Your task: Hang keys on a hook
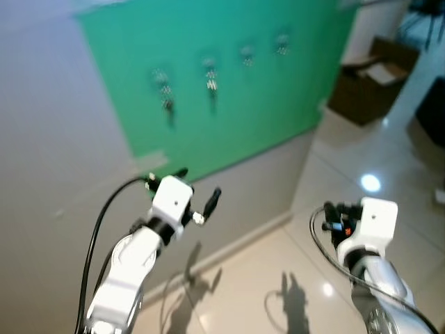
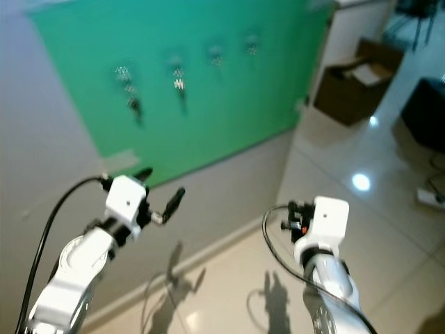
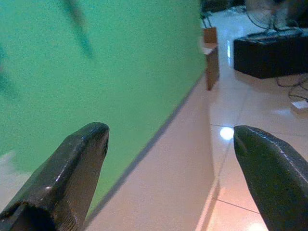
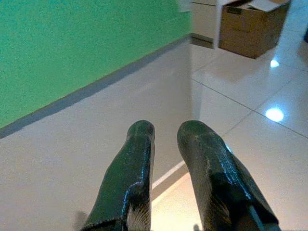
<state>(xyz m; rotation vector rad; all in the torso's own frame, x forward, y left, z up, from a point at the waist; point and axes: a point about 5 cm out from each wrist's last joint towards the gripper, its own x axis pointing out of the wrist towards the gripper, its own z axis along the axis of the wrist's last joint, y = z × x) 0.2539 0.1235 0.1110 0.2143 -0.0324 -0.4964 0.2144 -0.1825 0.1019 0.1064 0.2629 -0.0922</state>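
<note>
A green board [image 1: 229,83] is fixed to the grey wall and carries a row of several small metal hooks. Keys [image 1: 167,104] hang from the leftmost hook [image 1: 161,75], and another bunch [image 1: 211,85] hangs from the hook beside it; all of it is blurred. My left gripper [image 1: 200,184] is raised just below the board's lower left corner, open, with nothing between its fingers [image 3: 82,159]. My right gripper [image 4: 166,127] is held low over the floor to the right, away from the wall, shut and holding nothing.
An open cardboard box [image 1: 372,80] stands on the glossy tiled floor [image 1: 348,160] past the board's right end. A dark piece of furniture [image 1: 434,111] sits at the far right. A baseboard [image 1: 243,236] runs along the foot of the wall.
</note>
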